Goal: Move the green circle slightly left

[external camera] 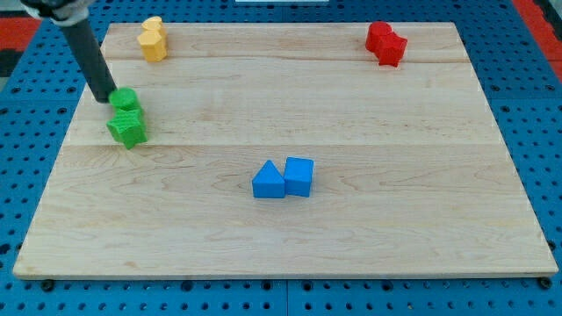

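Jaws do not exist on this arm — it ends in a plain dark rod, so nothing opens, closes or holds. My tip (104,97) sits at the upper left of the frame, just at the left edge of the green circle (125,99), close enough that I cannot tell whether they touch or a sliver of board separates them.

That green circle is a short, round-topped puck in bright, matte green, its flat top lighter than its side wall. It lies on the left part of the board, and directly below it, touching or almost touching, is a second green block (128,129) with a jagged, star-like outline in the same green.

At the upper left of the frame, above both greens, lies a yellow block (153,39) with soft, lobed edges. At the upper right a red block (386,42) shows an angular, notched outline — its exact shape is hard to make out. Near the centre, slightly low, a blue triangle (269,180) and a blue cube (299,176) rest side by side, touching.

All the blocks look like smooth, solid-coloured plastic or painted wood. The board (421,211) is pale wood with fine lengthwise grain and visible plank seams, resting on a blue perforated surface (536,88).
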You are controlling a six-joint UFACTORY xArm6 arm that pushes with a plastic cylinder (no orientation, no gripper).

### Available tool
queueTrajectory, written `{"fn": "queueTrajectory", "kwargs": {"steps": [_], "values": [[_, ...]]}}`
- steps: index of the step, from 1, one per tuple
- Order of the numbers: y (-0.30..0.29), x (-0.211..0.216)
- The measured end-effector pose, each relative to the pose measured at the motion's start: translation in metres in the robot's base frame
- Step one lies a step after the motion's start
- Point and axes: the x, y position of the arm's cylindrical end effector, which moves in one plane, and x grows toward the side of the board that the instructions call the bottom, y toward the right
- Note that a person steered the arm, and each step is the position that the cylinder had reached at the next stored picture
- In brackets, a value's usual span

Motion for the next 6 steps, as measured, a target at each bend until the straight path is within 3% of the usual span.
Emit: {"fn": "queueTrajectory", "kwargs": {"steps": [1, 2, 3, 4, 6], "values": [[0.006, -0.002], [0.113, -0.005], [0.174, 0.002], [0.188, 0.02], [0.118, 0.026]]}}
